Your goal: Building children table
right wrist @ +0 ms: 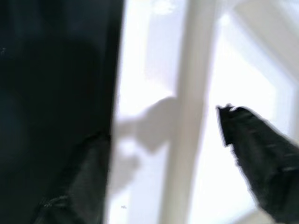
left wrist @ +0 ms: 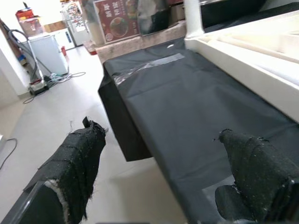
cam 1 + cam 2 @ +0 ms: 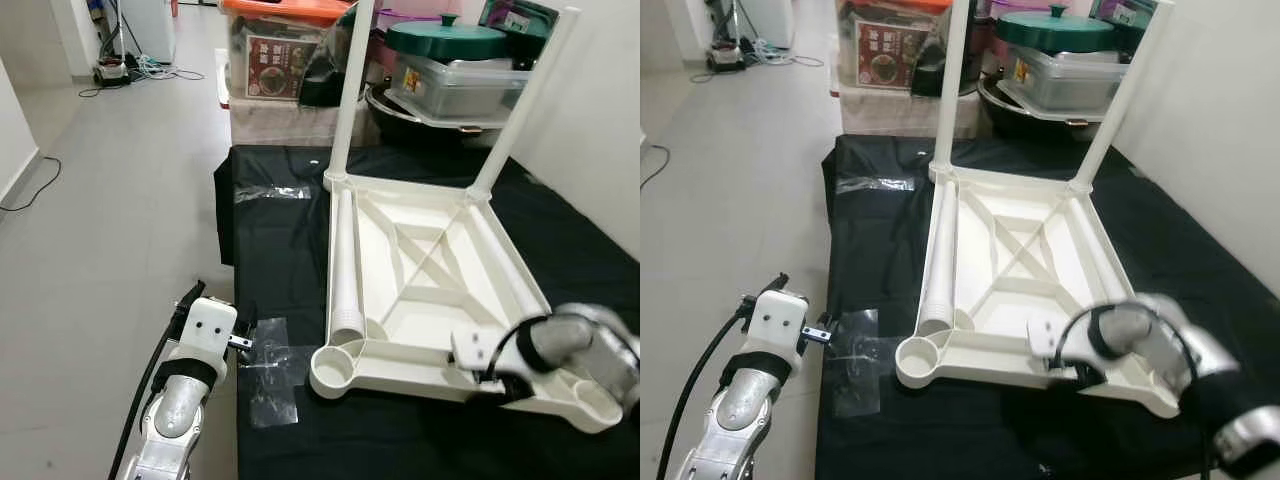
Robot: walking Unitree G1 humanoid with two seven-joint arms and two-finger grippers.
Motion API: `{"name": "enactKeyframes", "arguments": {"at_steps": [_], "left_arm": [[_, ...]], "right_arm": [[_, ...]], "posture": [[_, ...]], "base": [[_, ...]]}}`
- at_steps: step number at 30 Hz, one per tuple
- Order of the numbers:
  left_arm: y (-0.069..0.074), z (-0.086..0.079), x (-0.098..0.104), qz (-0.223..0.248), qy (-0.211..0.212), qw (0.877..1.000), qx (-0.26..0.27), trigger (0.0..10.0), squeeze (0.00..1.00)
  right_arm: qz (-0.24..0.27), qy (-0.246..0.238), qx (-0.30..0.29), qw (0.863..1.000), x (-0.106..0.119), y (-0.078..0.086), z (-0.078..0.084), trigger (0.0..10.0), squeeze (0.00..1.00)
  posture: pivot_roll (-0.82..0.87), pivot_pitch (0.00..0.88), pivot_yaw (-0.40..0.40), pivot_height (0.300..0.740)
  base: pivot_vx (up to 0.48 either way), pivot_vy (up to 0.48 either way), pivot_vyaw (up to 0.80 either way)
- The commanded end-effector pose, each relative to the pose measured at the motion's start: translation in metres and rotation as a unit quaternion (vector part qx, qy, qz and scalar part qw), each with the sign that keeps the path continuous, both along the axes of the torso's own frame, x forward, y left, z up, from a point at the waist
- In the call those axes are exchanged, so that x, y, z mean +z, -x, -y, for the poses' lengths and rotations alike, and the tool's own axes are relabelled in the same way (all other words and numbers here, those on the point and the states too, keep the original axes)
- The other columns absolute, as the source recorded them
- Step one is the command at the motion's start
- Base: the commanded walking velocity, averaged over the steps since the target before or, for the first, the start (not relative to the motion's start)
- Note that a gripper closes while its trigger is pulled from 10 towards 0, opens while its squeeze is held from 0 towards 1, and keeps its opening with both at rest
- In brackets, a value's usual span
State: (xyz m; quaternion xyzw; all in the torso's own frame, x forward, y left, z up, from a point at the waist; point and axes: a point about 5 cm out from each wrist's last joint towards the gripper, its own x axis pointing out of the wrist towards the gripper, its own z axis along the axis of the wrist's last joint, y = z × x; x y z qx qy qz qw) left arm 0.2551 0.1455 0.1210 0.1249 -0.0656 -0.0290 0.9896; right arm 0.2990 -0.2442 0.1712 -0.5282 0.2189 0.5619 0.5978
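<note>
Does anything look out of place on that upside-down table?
Yes. Two white legs lie loose inside the upturned tabletop along its left and right rims, while two far legs stand fitted. The near-left socket is empty.

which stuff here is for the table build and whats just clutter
For the job:
- upturned white tabletop
- two legs standing in its far corners
- two loose legs lying in it
- empty near socket
- right gripper open over the near rim

Lying about:
- storage boxes
- green-lidded pot
- clear plastic scraps
- left gripper, open, idle
</note>
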Motion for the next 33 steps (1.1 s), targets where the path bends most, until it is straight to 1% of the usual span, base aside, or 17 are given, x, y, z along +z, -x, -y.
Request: {"name": "enactKeyframes", "arguments": {"at_steps": [1,7,14,15,16,17,18,19,20,21,22,24,26,30,31,32,33], "left_arm": [[0.000,0.001,-0.002,-0.004,-0.006,1.000,-0.008,10.0,0.00],[-0.001,0.004,-0.002,-0.002,-0.004,1.000,-0.016,10.0,0.00],[0.002,0.000,-0.001,-0.001,-0.003,1.000,-0.011,10.0,0.00],[0.002,-0.001,-0.002,-0.002,-0.003,1.000,-0.010,10.0,0.00],[0.003,0.000,-0.002,-0.002,-0.004,1.000,-0.009,10.0,0.00],[0.003,0.000,-0.002,-0.002,-0.004,1.000,-0.009,10.0,0.00],[0.004,0.000,-0.002,-0.002,-0.002,1.000,-0.009,10.0,0.00],[0.004,0.000,-0.002,-0.002,-0.002,1.000,-0.009,10.0,0.00],[0.004,0.003,0.000,0.001,0.001,1.000,-0.013,10.0,0.00],[0.004,0.003,0.000,0.001,0.001,1.000,-0.013,10.0,0.00],[0.004,0.003,0.001,0.006,0.001,1.000,-0.016,10.0,0.00],[0.005,0.003,0.003,0.008,-0.001,1.000,-0.016,10.0,0.00],[0.006,0.002,0.005,0.010,0.004,1.000,-0.016,10.0,0.00],[0.007,-0.001,0.005,0.009,0.004,1.000,-0.017,10.0,0.00],[0.007,-0.002,0.005,0.008,0.002,1.000,-0.018,10.0,0.00],[0.007,-0.002,0.005,0.008,0.002,1.000,-0.018,10.0,0.00],[0.007,-0.003,0.005,0.008,0.000,1.000,-0.020,10.0,0.00]], "right_arm": [[0.033,-0.047,-0.009,0.998,0.028,-0.009,-0.001,10.0,1.00],[0.040,-0.155,0.002,0.987,0.082,-0.021,-0.013,10.0,1.00],[0.020,-0.237,0.043,0.970,0.093,-0.016,-0.030,10.0,1.00],[0.037,-0.290,0.029,0.956,0.094,-0.022,-0.041,10.0,0.53],[0.081,-0.359,-0.003,0.930,0.096,-0.034,-0.057,10.0,0.00],[0.081,-0.359,-0.003,0.930,0.096,-0.034,-0.057,10.0,0.00],[0.116,-0.425,-0.050,0.896,0.096,-0.047,-0.071,10.0,0.00],[0.116,-0.425,-0.050,0.896,0.096,-0.047,-0.071,10.0,0.00],[0.149,-0.518,-0.143,0.830,0.084,-0.062,-0.096,10.0,0.00],[0.149,-0.518,-0.143,0.830,0.084,-0.062,-0.096,10.0,0.00],[0.152,-0.543,-0.180,0.806,0.071,-0.064,-0.109,10.0,0.00],[0.162,-0.546,-0.196,0.798,0.063,-0.065,-0.116,10.0,0.00],[0.158,-0.588,-0.247,0.754,0.052,-0.063,-0.133,10.0,0.00],[0.172,-0.596,-0.245,0.745,0.047,-0.055,-0.148,10.0,0.00],[0.167,-0.607,-0.254,0.734,0.044,-0.050,-0.157,10.0,0.00],[0.167,-0.607,-0.254,0.734,0.044,-0.050,-0.157,10.0,0.00],[0.162,-0.617,-0.263,0.724,0.042,-0.046,-0.165,10.0,0.00]], "posture": [[0.03,0.000,-0.087,0.740],[0.03,0.000,-0.087,0.740],[0.05,0.000,-0.102,0.740],[0.05,0.000,-0.103,0.740],[0.07,0.000,-0.107,0.740],[0.07,0.000,-0.107,0.740],[0.07,0.000,-0.107,0.740],[0.07,0.000,-0.107,0.740],[0.08,0.000,-0.103,0.740],[0.08,0.000,-0.103,0.740],[0.08,0.000,-0.104,0.740],[0.09,0.000,-0.100,0.740],[0.11,0.000,-0.097,0.740],[0.10,0.000,-0.096,0.740],[0.10,0.000,-0.087,0.740],[0.10,0.000,-0.087,0.740],[0.10,0.000,-0.087,0.740]], "base": [[0.000,0.000,0.00],[0.000,0.000,0.00],[0.000,0.000,0.00],[0.000,0.000,0.00],[0.000,0.000,0.00],[0.000,0.000,0.00],[0.000,0.000,0.00],[0.000,0.000,0.00],[0.000,0.000,0.00],[0.000,0.000,0.00],[0.000,0.000,0.00],[0.000,-0.234,0.00],[0.000,-0.472,0.00],[0.000,-0.472,0.00],[0.000,-0.472,0.00],[0.000,-0.472,0.00],[0.000,-0.472,0.00]]}}
